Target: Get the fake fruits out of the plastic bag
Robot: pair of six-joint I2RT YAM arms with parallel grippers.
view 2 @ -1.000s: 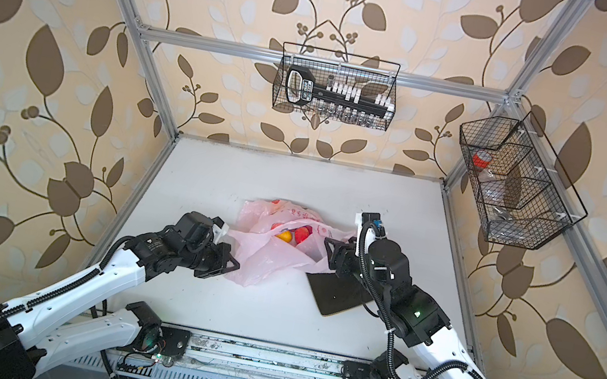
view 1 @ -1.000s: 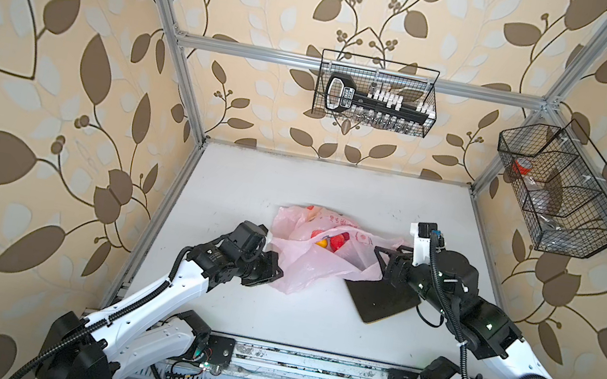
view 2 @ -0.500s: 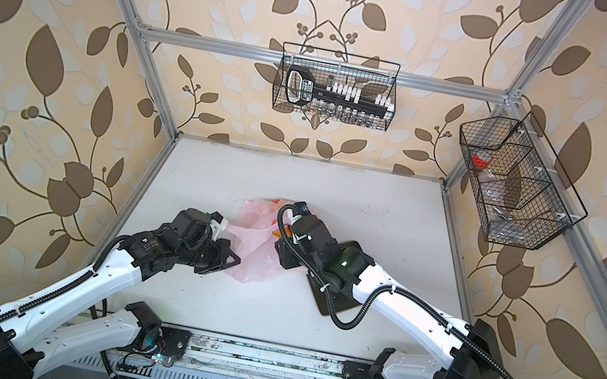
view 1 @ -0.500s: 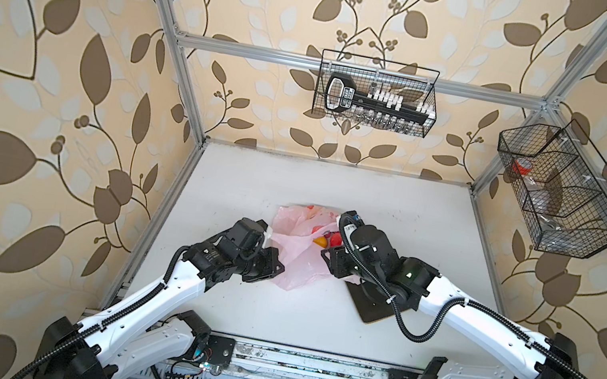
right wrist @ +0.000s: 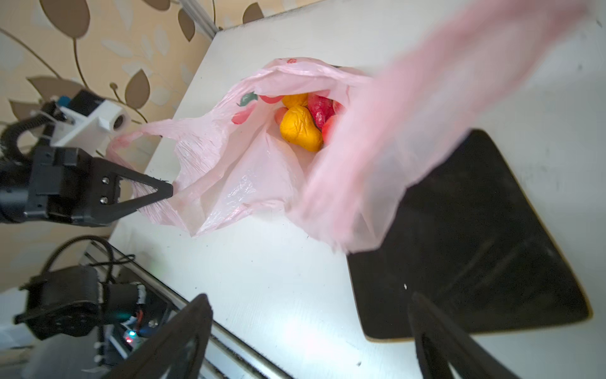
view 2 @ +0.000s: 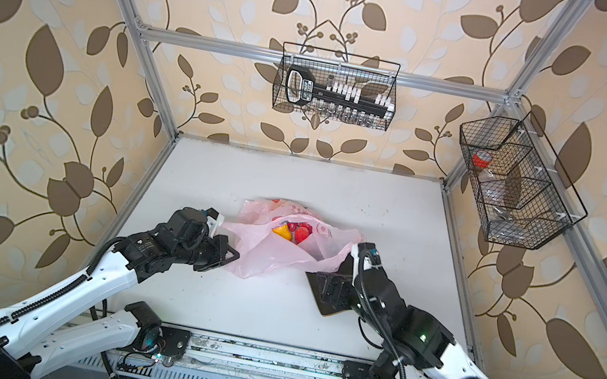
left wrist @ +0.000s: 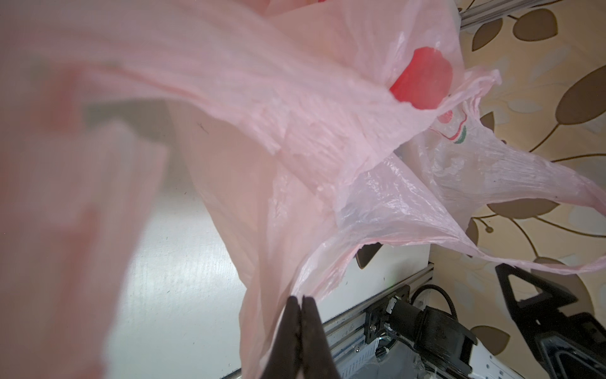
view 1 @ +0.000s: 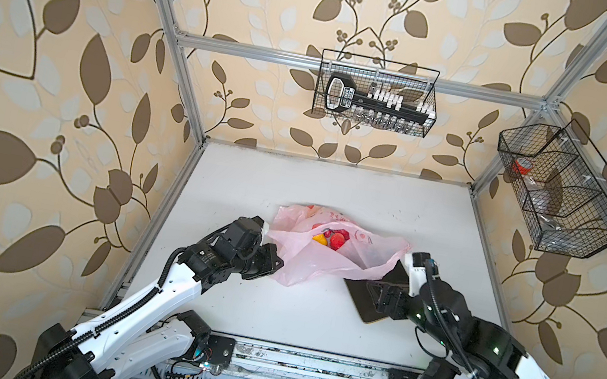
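Fruits (right wrist: 301, 129) lie bunched deep inside the bag (view 1: 322, 263), which sprawls mid-counter (view 1: 311, 327) with its mouth gaping toward my arms. From the right wrist view I count two yellow ones, two red for sure, and a pinkish sliver behind them. Anything else in there is covered by film or by its neighbours. In both top views only one yellow and a patch of red show through the mouth.

One bag, one tray (right wrist: 459, 249). The bag's right side drapes over the tray's far corner, and in both top views my right arm hides part of the tray. A pink flap of the bag, close to the right wrist camera, is blurred, so I cannot make out its edge.

My left gripper (left wrist: 300, 300) is clamped on the bag's rim at its left side, with film pinched between the closed fingers (left wrist: 292, 328). My right gripper (right wrist: 310, 297) stands wide apart and empty, over the tray's near edge and the counter beside it. Only its finger ends (right wrist: 196, 315) enter the wrist view.
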